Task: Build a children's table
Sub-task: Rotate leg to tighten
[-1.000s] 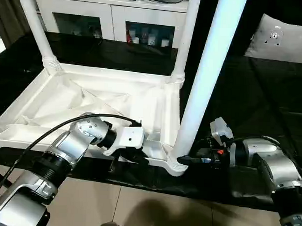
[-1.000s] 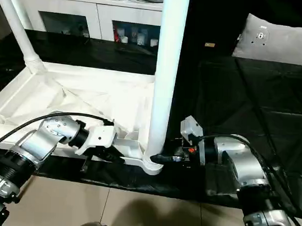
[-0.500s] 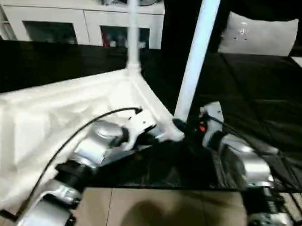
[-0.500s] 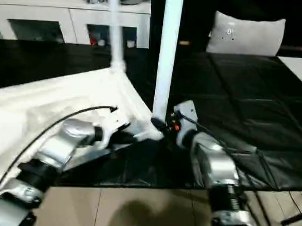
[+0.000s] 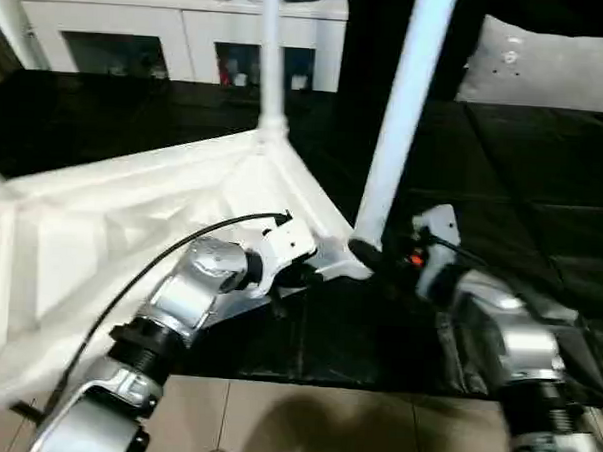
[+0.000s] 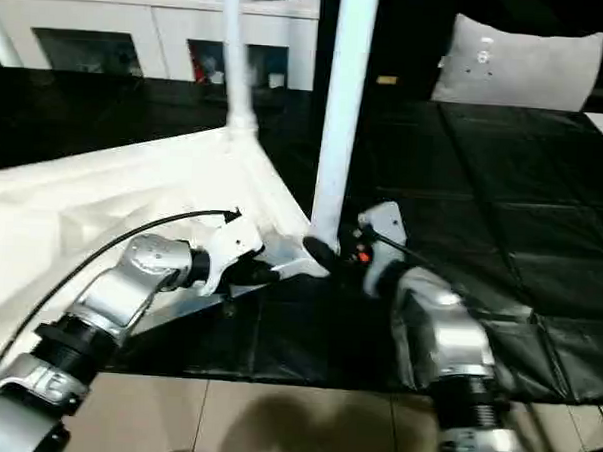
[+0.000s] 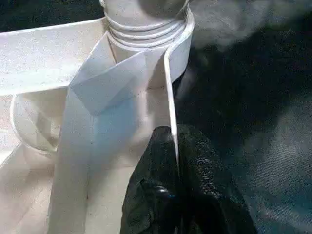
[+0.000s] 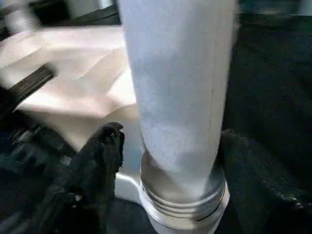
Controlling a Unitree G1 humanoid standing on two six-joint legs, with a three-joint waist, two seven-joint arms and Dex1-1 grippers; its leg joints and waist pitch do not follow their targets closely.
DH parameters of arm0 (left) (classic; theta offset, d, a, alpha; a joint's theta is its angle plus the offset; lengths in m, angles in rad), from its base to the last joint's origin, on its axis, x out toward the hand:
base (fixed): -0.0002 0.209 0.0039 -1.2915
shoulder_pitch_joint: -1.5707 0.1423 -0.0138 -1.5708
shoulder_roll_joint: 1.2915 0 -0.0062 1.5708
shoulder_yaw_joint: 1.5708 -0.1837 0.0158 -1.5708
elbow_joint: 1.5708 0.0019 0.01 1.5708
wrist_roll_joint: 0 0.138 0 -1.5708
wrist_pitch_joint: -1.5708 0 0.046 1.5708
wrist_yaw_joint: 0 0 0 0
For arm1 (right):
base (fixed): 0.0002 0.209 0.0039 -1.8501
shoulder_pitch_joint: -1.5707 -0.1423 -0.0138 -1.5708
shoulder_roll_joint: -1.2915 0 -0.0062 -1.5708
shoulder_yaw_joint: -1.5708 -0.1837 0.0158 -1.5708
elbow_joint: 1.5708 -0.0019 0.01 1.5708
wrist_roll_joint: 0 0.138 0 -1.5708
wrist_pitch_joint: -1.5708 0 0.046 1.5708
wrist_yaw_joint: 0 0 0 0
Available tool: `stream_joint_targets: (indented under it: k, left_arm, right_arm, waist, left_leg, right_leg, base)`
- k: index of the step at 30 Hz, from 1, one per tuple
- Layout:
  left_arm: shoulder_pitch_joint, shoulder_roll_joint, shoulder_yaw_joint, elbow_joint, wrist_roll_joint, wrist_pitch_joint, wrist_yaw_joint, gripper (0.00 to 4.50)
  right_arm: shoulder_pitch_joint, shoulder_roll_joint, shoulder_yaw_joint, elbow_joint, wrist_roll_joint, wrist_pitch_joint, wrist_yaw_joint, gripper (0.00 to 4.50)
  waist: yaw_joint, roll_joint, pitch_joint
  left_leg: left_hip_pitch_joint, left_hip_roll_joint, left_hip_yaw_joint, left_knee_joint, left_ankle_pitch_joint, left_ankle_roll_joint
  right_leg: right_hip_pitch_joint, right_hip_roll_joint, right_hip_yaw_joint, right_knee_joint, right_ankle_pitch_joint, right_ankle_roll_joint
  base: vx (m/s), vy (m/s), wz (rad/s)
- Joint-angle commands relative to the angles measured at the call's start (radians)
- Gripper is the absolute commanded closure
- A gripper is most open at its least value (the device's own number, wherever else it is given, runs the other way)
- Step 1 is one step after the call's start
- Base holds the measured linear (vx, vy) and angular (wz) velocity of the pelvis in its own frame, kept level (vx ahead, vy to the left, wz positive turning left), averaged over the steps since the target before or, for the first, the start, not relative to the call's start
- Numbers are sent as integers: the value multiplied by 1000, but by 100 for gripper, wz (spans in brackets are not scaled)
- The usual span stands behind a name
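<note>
The children's table lies upside down on a black mat, its ribbed white top facing up. A near leg stands in the corner socket in front of me. A second leg stands in the far corner, and a third at the far left. My left gripper is shut on the thin rim wall just beside the near socket. My right gripper straddles the base of the near leg, open. One of its fingers stands a little off the leg.
A white cabinet with glass doors runs along the back. A grey cushion lies at the back right on the black mat. The mat's front edge meets tan floor tiles close to me.
The table top has turned on the mat, and its right edge now runs diagonally away to the left. My right fingers have spread off the leg. The camera has also shifted.
</note>
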Motion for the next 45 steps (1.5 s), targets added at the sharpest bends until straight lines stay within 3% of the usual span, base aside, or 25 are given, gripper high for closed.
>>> stream_joint_targets:
  k: [1, 6, 8, 9, 12, 20, 33, 34, 35, 38, 41, 42, 45]
  left_arm:
    - [0, 17, -52, 18, 14, -45, -68, 450]
    - [8, 86, -83, 12, -3, -141, -201, 450]
    - [10, 99, -91, 10, -6, -159, -226, 450]
    - [10, 130, -111, 11, -6, -193, -282, 450]
    - [4, 158, -129, 29, 4, -240, -333, 450]
    - [-1, 194, -159, 25, -22, -298, -458, 450]
    - [-7, 185, -161, 32, -31, -310, -481, 450]
    - [-7, 185, -161, 32, -31, -310, -481, 450]
    - [-4, 181, -156, 30, -37, -298, -476, 450]
    - [1, 172, -144, 18, -50, -258, -462, 450]
    - [13, 125, -100, -22, -73, -126, -366, 450]
    - [13, 125, -100, -22, -73, -126, -366, 450]
    - [4, 51, -49, -33, -83, -13, -230, 450]
  right_arm:
    - [1, -18, 39, -22, 25, -16, 94, 81]
    - [-12, -113, 62, -21, 34, -8, 233, 45]
    - [-14, -128, 69, -21, 33, -13, 259, 36]
    - [-21, -158, 83, -25, 44, -4, 328, 36]
    - [-31, -193, 103, -26, 68, 18, 427, 36]
    - [-41, -227, 159, -26, 81, 35, 550, 104]
    - [-21, -221, 182, -41, 102, 56, 589, 207]
    - [-19, -220, 183, -44, 104, 60, 591, 230]
    - [-14, -216, 181, -49, 110, 69, 588, 230]
    - [-6, -207, 174, -59, 120, 83, 577, 241]
    - [5, -144, 156, -96, 80, 134, 385, 245]
    - [5, -144, 156, -96, 80, 134, 385, 245]
    - [-18, -45, 114, -62, 34, 164, 145, 249]
  waist:
    - [4, 1, -58]
    - [14, 1, -58]
    - [21, 1, -59]
    - [26, -3, -61]
    - [34, -1, -62]
    - [49, -3, -65]
    - [55, -4, -67]
    - [56, -4, -68]
    - [55, -8, -67]
    - [57, -6, -66]
    - [53, -3, -63]
    - [47, -5, -58]
    - [35, -7, -53]
  left_leg:
    - [8, 53, -24, -63, -222, 69]
    - [13, 58, -26, -66, -263, 50]
    - [14, 59, -24, -65, -254, 47]
    - [15, 60, -22, -64, -244, 48]
    - [14, 62, -21, -63, -236, 53]
    - [17, 63, -20, -61, -223, 46]
    - [17, 62, -20, -59, -211, 40]
    - [16, 62, -20, -58, -207, 41]
    - [16, 62, -19, -58, -204, 43]
    - [16, 63, -20, -59, -202, 43]
    - [16, 63, -21, -63, -215, 31]
    - [16, 61, -22, -65, -239, 20]
    - [18, 56, -28, -67, -291, -7]
  right_leg:
    - [50, -62, 44, -76, -201, -210]
    - [50, -62, 44, -78, -249, -205]
    - [48, -62, 45, -74, -232, -211]
    - [48, -62, 46, -72, -219, -215]
    - [49, -63, 45, -68, -210, -219]
    - [48, -65, 46, -63, -194, -235]
    - [50, -65, 45, -60, -187, -234]
    - [50, -66, 45, -59, -183, -234]
    - [50, -65, 45, -60, -183, -234]
    - [50, -65, 46, -60, -194, -230]
    - [48, -65, 46, -60, -218, -226]
    - [46, -65, 47, -67, -264, -214]
    - [42, -70, 47, -79, -403, -176]
  base:
    - [0, 0, 0]
    - [0, 0, 0]
    - [0, 0, 0]
    - [0, 0, 0]
    - [0, 0, 0]
    - [0, 0, 0]
    - [0, 0, 0]
    - [0, 0, 0]
    - [0, 0, 0]
    - [0, 0, 0]
    - [0, 0, 0]
    - [0, 0, 0]
    - [0, 0, 0]
